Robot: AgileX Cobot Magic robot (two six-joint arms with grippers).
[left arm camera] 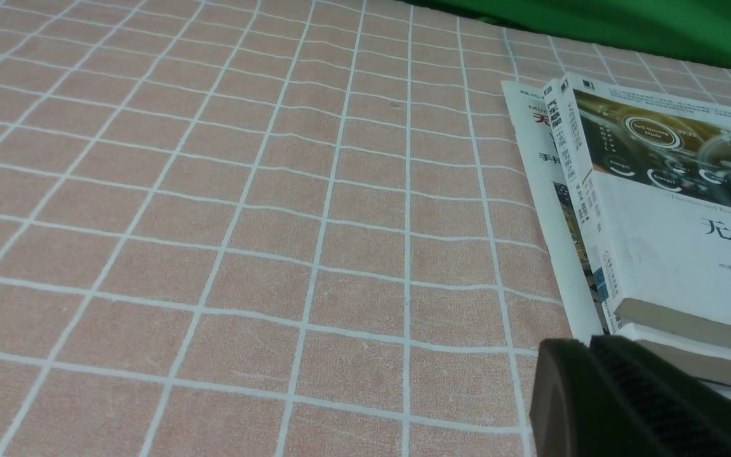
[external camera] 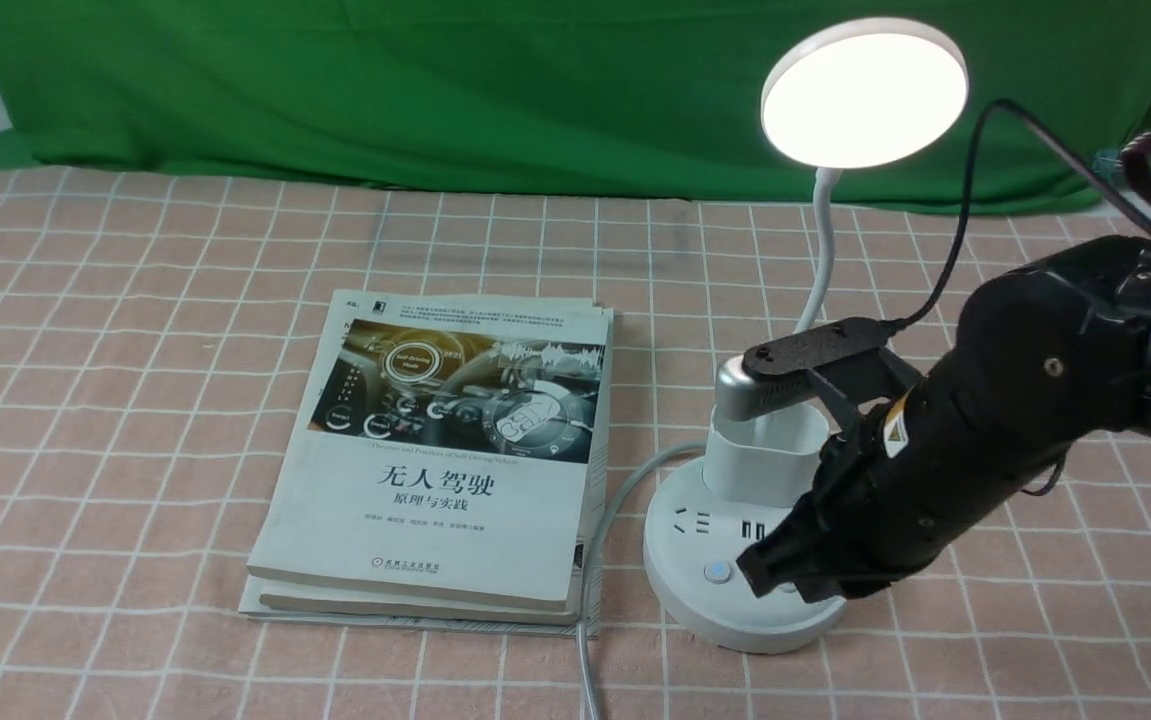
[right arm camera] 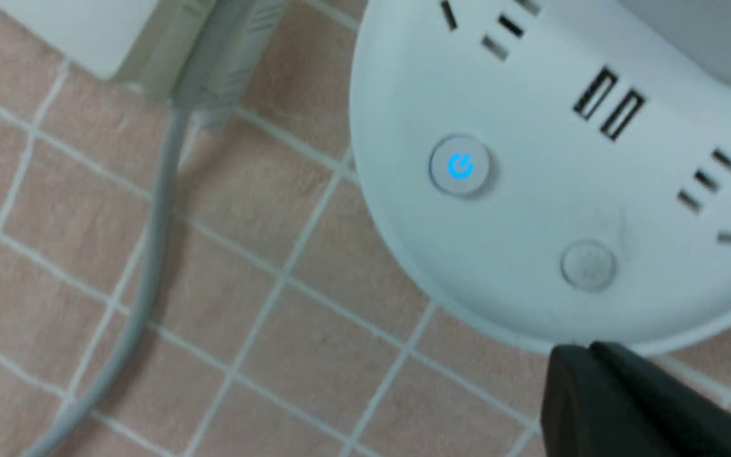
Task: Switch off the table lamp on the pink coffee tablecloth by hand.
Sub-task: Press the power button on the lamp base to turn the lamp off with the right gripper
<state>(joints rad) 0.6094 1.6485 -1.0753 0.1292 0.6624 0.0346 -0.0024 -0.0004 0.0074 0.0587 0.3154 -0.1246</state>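
Both dark tips of the left claw (left arm camera: 590, 355) show in the left wrist view, low over the pink coffee tablecloth (external camera: 135, 350) and well to the left of the stack of books (external camera: 445, 470). Its fingers are together, holding nothing.

The cloth covers the whole worktop, and behind it hangs a plain green cloth (external camera: 435, 90). The books lie flat a little left of the middle. The top one has a white cover with a picture of a car interior and Chinese letters. A grey cable (external camera: 590, 600) runs along the right edge of the stack toward the near edge of the worktop.

Just right of the books, the table lamp (external camera: 755, 455) stands upright on the tablecloth. Its round head (external camera: 865, 92) shines bright on top of the thin bent neck. The round base (external camera: 680, 590) has sockets, one button glowing blue (external camera: 716, 572) and one unlit button (right arm camera: 589, 264) beside it.

From the right side the black right arm leans down over the base, and its grey camera bar (external camera: 765, 385) is in front of the cup holder. The right claw (external camera: 763, 572) has its fingers together, holding nothing. Its tip is over the near part of the base, just right of the blue button. Whether it touches the base I cannot tell.
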